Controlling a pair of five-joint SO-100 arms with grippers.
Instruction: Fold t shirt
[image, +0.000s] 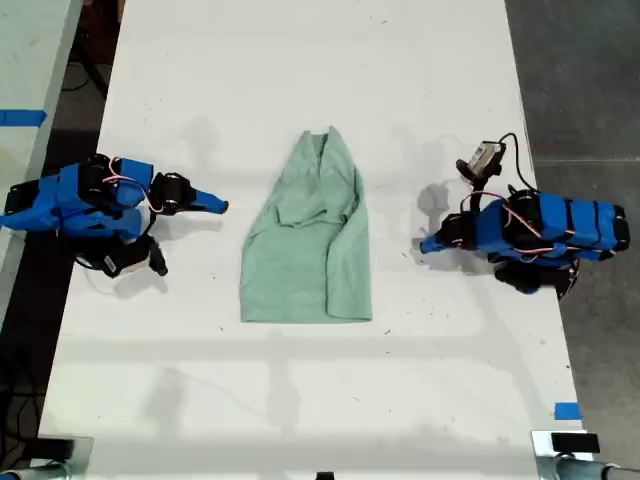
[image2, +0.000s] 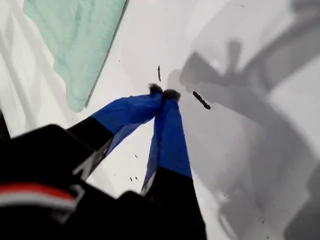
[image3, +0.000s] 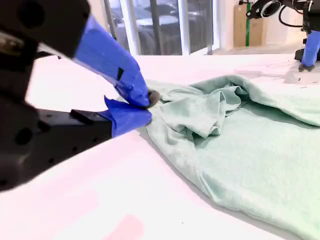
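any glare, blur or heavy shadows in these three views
Exterior view: the table is washed out, with soft shadows beside both arms. First wrist view: sharp dark shadows on the table; my first gripper is slightly soft. Second wrist view: overexposed table, bright windows; the t shirt is fairly sharp.

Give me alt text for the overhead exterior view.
A wrinkled mint-green t shirt lies partly folded at the middle of a white table. A blue arm rests at each side of the exterior view, grippers pointing toward the shirt without touching it.

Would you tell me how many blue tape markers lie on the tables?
2: one tape marker at the exterior view's upper left edge, another lower right; the t shirt may hide more.
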